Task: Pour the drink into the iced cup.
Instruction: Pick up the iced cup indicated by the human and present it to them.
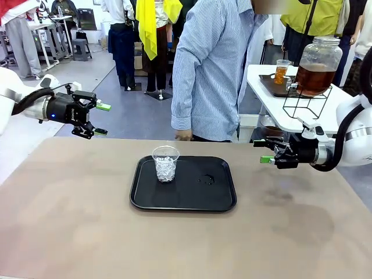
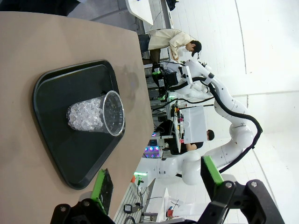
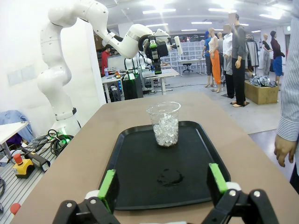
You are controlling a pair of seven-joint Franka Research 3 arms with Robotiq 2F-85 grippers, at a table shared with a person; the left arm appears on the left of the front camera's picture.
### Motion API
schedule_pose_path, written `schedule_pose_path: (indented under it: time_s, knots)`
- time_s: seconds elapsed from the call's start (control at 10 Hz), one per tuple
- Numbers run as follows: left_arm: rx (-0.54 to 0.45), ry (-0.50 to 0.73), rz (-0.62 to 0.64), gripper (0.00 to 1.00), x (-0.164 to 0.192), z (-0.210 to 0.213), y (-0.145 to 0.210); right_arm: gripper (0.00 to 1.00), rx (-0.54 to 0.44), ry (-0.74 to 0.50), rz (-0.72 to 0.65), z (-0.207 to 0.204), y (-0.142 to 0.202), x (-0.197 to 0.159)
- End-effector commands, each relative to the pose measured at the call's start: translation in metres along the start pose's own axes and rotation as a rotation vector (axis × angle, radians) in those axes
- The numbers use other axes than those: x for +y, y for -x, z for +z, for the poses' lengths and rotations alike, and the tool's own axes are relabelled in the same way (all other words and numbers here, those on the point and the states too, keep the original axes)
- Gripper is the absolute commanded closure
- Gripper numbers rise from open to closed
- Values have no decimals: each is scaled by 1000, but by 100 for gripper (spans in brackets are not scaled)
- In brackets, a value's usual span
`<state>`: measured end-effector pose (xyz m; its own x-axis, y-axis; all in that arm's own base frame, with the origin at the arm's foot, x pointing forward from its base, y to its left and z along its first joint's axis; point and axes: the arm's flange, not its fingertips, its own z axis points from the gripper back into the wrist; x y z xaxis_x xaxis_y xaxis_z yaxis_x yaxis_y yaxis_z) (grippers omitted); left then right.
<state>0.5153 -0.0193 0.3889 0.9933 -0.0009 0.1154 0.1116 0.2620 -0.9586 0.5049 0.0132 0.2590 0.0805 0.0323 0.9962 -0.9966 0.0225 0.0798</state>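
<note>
While the left gripper (image 1: 102, 119) and right gripper (image 1: 263, 151) hang spread, the far-right cup of amber drink (image 1: 282, 72) looks light, flimsy: pinch mid-wall gently.

i see my left gripper (image 1: 102, 119) at middle left of the frame, jaws wide apart; my right gripper (image 1: 261, 151) at middle right, jaws spread too, both empty

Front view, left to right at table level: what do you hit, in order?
left gripper → iced cup → wet mark → right gripper. The cup and the mark both sit on the black tray, which spans them, so it has no place of its own in the order.
</note>
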Motion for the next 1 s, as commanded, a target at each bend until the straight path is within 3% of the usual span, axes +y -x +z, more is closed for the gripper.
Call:
schedule_pose_path:
  time_s: [0.0,0.9]
  knots:
    - [-1,1,-2,0,-2,1,2,0,1,-3,3,-1,-3,-2]
    - [-1,1,-2,0,-2,1,2,0,1,-3,3,-1,-3,-2]
